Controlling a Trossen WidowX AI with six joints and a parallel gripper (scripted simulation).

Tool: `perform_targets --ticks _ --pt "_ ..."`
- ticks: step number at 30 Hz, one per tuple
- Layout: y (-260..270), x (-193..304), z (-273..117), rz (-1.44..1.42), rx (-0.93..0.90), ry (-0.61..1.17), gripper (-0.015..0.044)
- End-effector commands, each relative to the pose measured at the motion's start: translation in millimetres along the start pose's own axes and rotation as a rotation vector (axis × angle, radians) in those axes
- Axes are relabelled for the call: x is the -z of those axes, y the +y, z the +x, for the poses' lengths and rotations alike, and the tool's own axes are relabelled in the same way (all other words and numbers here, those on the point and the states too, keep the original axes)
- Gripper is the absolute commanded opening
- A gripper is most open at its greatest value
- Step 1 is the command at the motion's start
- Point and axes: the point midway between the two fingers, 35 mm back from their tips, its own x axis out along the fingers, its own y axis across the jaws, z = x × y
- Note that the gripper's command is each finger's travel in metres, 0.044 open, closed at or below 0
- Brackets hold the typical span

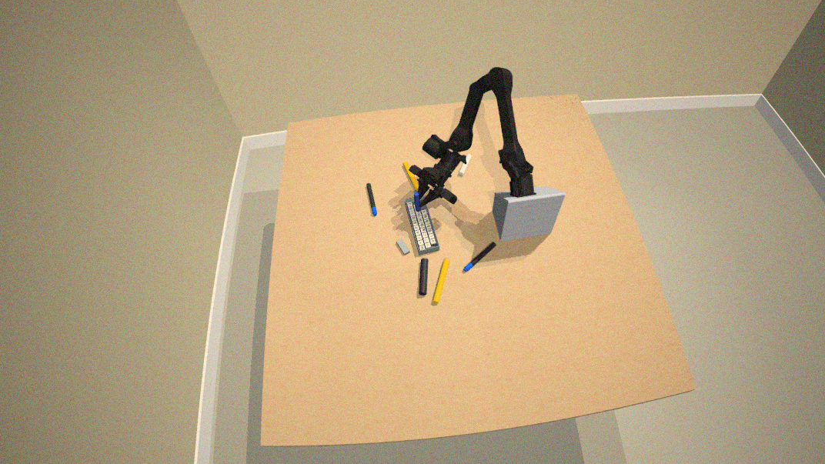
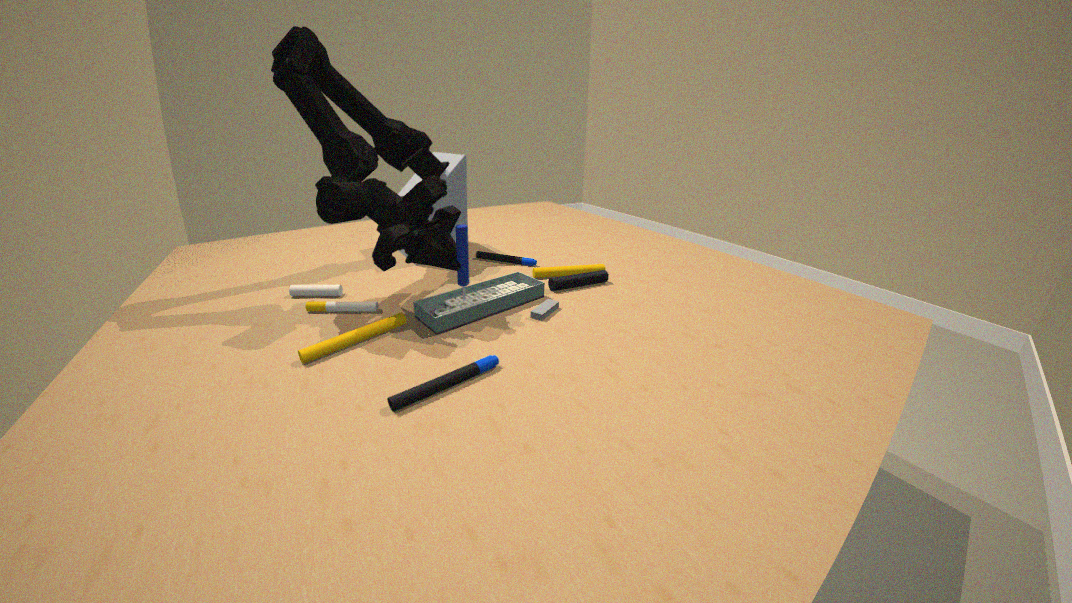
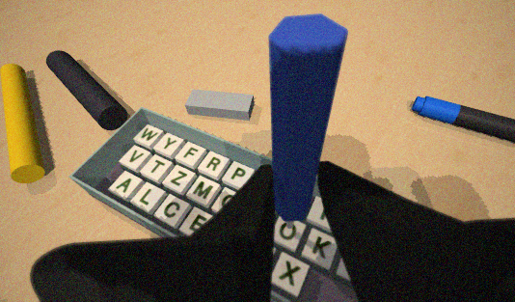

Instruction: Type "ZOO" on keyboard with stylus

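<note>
My gripper [image 1: 419, 205] [image 2: 460, 263] [image 3: 294, 173] is shut on the blue stylus [image 1: 417, 200] [image 2: 462, 252] [image 3: 306, 115], which stands nearly upright, its thin tip down. The keyboard [image 2: 474, 314] [image 3: 98, 154] is a teal tray of white letter keys, below the stylus. In the wrist view the tip is over the upper part of the O key [image 3: 287, 230]; I cannot tell whether it touches. The K key [image 3: 320, 246] and X key [image 3: 290, 273] are beside it. The Z key [image 3: 178, 178] shows in the middle row to the left. My fingers hide several keys.
A grey block [image 1: 402, 246] [image 2: 544, 309] [image 3: 219, 104] lies beside the keyboard. A black rod [image 1: 423, 276] [image 3: 87, 90] and a yellow rod [image 1: 441, 281] [image 3: 21, 124] lie past its far end. Black markers with blue caps [image 1: 372, 199] [image 1: 479, 257] lie on either side.
</note>
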Motion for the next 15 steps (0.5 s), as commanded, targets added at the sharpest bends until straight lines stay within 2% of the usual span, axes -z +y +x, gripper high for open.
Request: perform_targets --ticks 1,15 --pt "0.2 1.0 1.4 -0.002 -0.001 -0.005 0.0081" --pt "0.3 7.0 4.8 -0.003 -0.001 -0.005 0.0081"
